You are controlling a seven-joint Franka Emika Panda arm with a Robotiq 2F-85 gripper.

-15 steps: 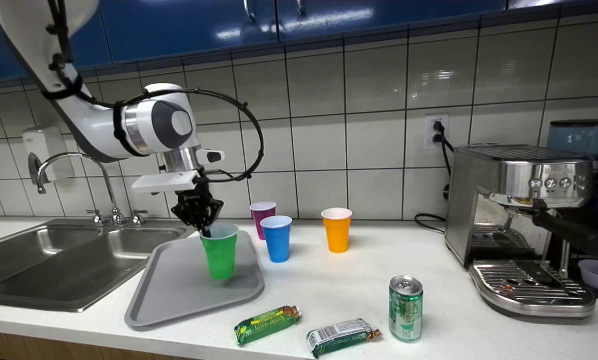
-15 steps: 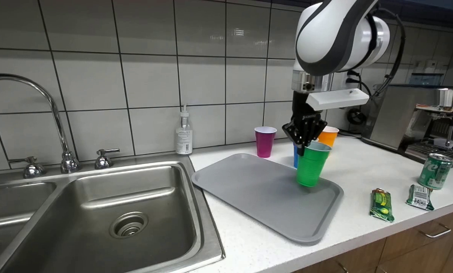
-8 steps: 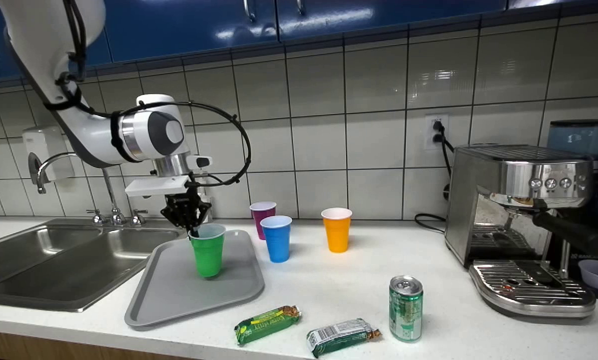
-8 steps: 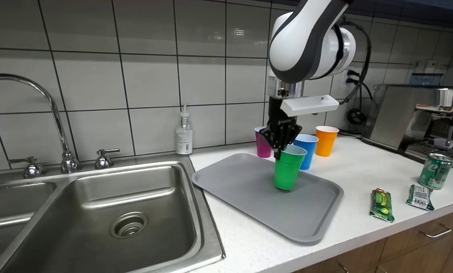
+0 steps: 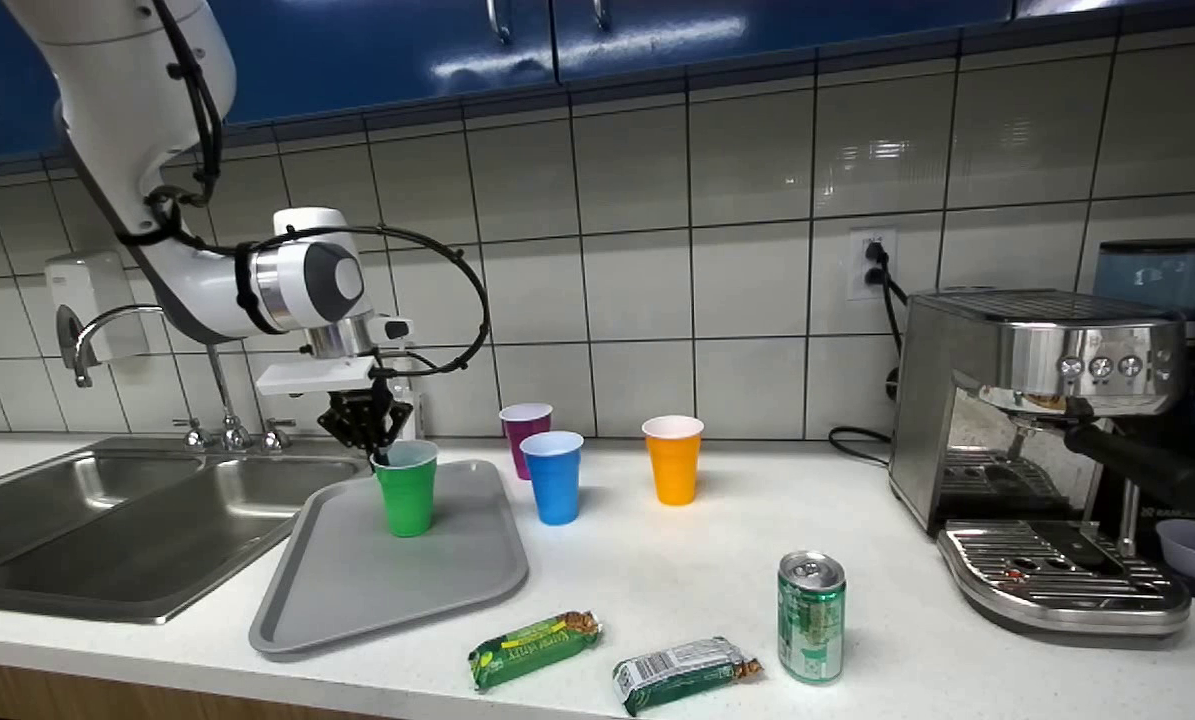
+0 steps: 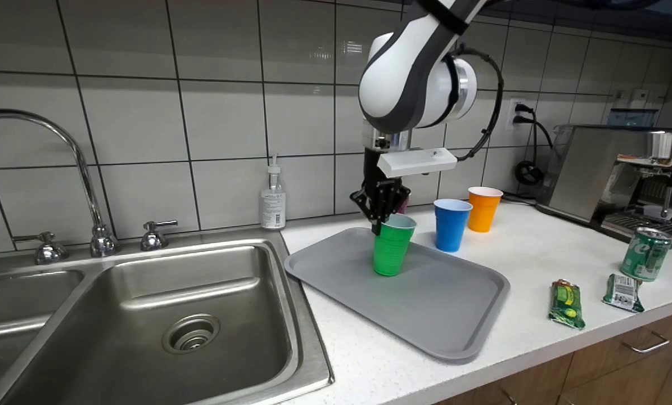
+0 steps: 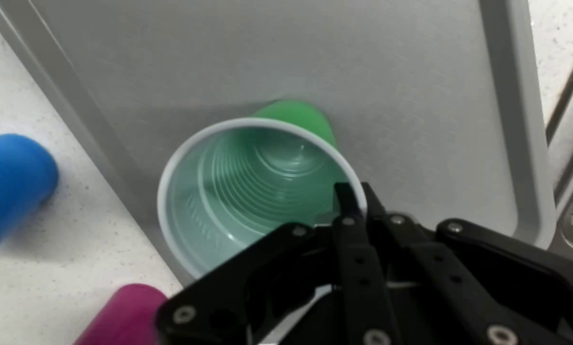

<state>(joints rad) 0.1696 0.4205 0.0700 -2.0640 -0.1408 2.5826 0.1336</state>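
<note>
jaws found pinching the rim of the green cup (image 7: 262, 196), 1 jaw inside, 1 outside, presumably because the thin wall suits a narrow grip. cup is over the grey tray (image 6: 437, 320), slightly tilted, likely from being held at 1 edge; base contact cannot be confirmed. blue cup (image 5: 556, 485) and purple cup (image 5: 516, 430) stand upright on the table (image 5: 677, 570) beside the tray, supported by their own bases.

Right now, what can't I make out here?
Purple cup: an exterior view, mostly hidden behind claw and green cup.
Green cup's underside: faces down in every view; contact with tray unclear.
Blue cup: wrist view, cut off by left edge.
Bottle label: an exterior view, print too small.
</note>
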